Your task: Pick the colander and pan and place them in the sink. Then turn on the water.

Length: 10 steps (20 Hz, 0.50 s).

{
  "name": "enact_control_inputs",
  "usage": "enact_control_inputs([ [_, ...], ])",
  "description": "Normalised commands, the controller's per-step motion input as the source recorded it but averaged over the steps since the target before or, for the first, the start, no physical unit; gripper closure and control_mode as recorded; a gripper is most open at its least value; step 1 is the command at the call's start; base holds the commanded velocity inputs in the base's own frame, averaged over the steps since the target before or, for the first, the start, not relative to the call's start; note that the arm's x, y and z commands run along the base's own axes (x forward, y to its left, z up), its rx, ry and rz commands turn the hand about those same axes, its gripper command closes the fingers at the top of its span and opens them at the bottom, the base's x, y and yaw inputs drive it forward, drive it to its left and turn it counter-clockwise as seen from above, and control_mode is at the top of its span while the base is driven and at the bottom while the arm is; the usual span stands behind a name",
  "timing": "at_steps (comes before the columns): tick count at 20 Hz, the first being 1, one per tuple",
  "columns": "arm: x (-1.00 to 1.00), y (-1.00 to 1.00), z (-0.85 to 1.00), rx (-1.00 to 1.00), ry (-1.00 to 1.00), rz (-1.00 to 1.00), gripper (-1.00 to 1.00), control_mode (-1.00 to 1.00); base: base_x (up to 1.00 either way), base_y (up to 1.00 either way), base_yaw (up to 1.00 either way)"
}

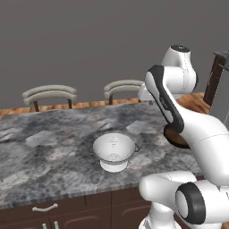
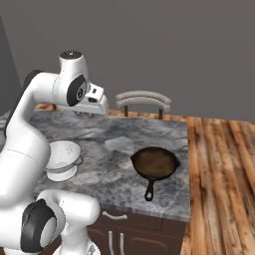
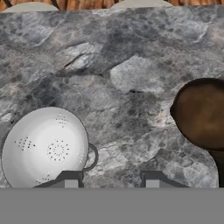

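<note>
The white colander point(image 1: 114, 150) point(image 2: 62, 159) stands upright on the grey marble counter point(image 1: 49, 152), its perforated bowl facing up. To its right lies the dark pan point(image 2: 155, 163) point(image 3: 203, 113), handle toward the counter's front edge; in the left base view the pan point(image 1: 173, 137) is mostly hidden behind my arm. My gripper point(image 3: 111, 181) hangs high above the counter between the two, open, nothing between its fingers. In the hand view the colander point(image 3: 46, 148) lies by the left fingertip point(image 3: 70, 179). The sink and the water are out of view.
Two beige-backed chairs point(image 1: 49, 94) point(image 1: 123, 87) stand behind the counter. The counter ends just right of the pan, with wood floor point(image 2: 221, 164) beyond. Brown cabinet drawers point(image 1: 44, 209) run under the front edge. A dark cabinet point(image 1: 215, 78) stands at the far right.
</note>
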Motion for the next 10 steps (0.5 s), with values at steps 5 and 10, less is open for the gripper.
enact_control_inputs([
  [5,0.00,0.00,-0.01,0.00,0.04,0.00,-1.00,-1.00,0.00,0.00,0.00],
  [10,0.00,-0.25,-0.29,0.00,0.00,0.01,-1.00,-1.00,0.00,0.00,0.00],
])
